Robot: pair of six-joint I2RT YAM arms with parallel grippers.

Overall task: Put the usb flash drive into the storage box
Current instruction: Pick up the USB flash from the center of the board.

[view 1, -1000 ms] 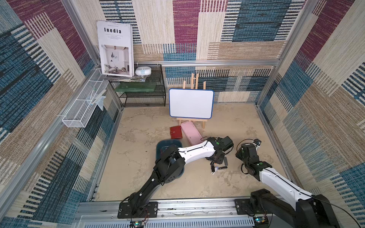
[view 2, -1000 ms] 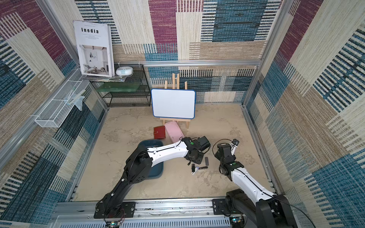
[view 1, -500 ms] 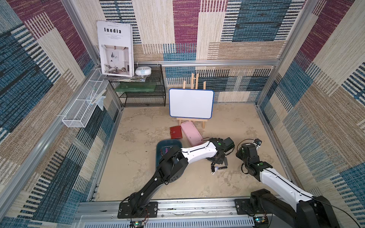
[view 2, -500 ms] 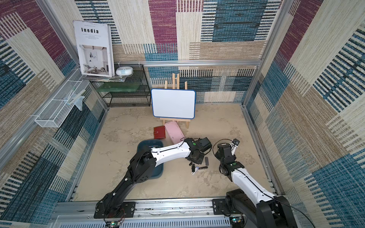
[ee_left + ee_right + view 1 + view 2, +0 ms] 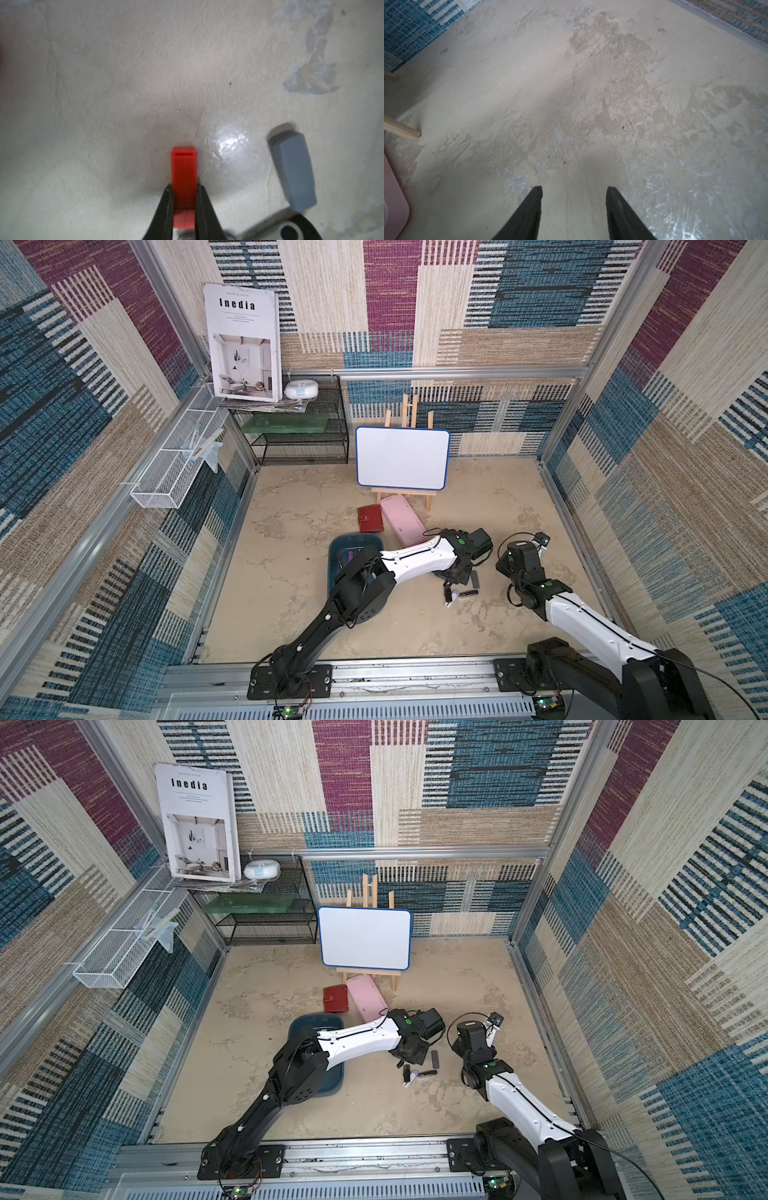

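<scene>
In the left wrist view my left gripper (image 5: 184, 186) is shut on a red usb flash drive (image 5: 184, 164), both fingers pressing its sides just above the beige floor. In both top views the gripper (image 5: 455, 574) (image 5: 409, 1052) hides this drive. The storage box (image 5: 338, 547) (image 5: 303, 1023), a dark teal tray, lies to the left under the left arm, with small items inside. My right gripper (image 5: 574, 188) (image 5: 515, 562) hangs open over bare floor, holding nothing.
A grey drive (image 5: 293, 168) (image 5: 475, 578) lies beside the held one, and several small drives (image 5: 461, 595) are close by. A pink case (image 5: 403, 519) and a red wallet (image 5: 369, 518) lie in front of the whiteboard easel (image 5: 402, 458). A wire shelf (image 5: 303, 435) stands back left.
My left gripper's jaws have closed onto the red drive. The left wrist shifted slightly. The right arm has not moved.
</scene>
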